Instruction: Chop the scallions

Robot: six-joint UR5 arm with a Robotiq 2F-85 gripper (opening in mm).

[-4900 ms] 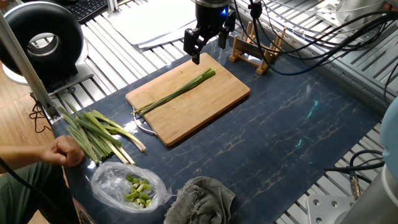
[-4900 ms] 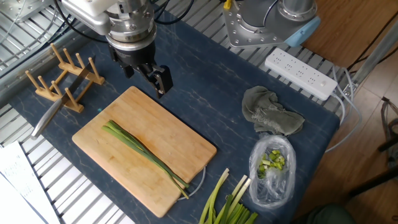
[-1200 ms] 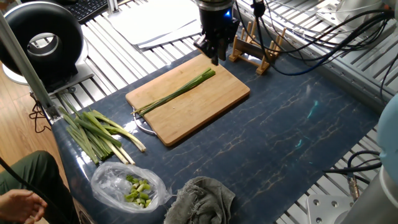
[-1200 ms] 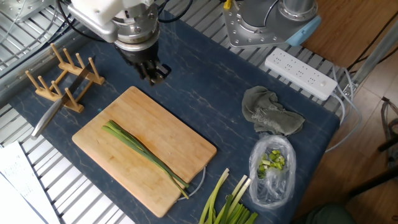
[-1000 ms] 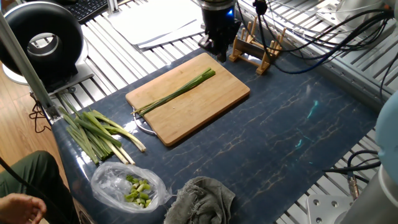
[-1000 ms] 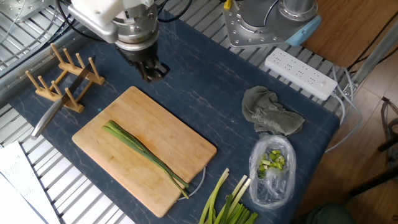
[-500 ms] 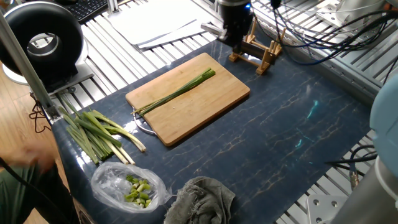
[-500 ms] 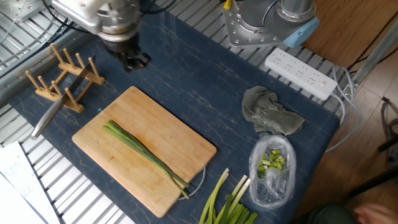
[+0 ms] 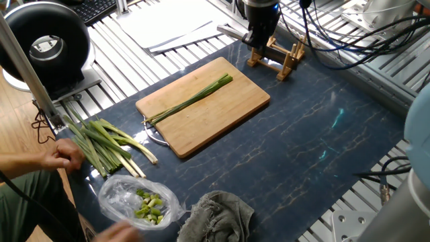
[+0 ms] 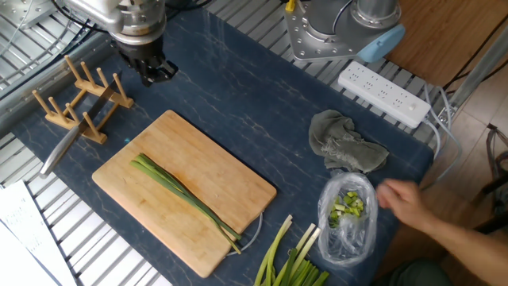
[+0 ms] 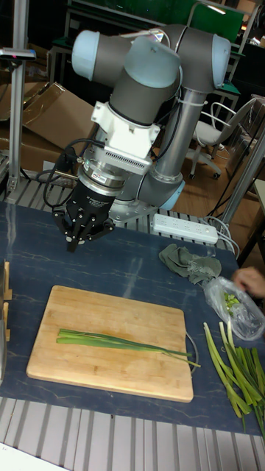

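The slender bright-green scallions (image 10: 184,197) lie without their white bases on the rectangular light wooden cutting board (image 10: 230,179), running down its length, already cut across at their thick end. The arm's black two-finger tool (image 10: 153,71) hangs above the dark blue marbled bench (image 10: 262,103), off the board's far end, close by the small wooden peg rack (image 9: 277,54) that carries a long grey blade (image 10: 62,149); the fingers look drawn close together with nothing between them. By my reading the knife comes first, so the rack is where the action should go. Those stalks will handle light and limp, hollow, easy to crush, and liable to roll or skid on smooth wood, so any hold belongs gently near one end, clear of the cut line. Off the board sit a thicker bundle of white-based stalks (image 9: 107,144) and a clear plastic bag of pale green chunks (image 10: 346,208), with a person's hand (image 10: 409,200) just beside the bag and a crumpled grey-green cloth (image 10: 346,148) beyond.
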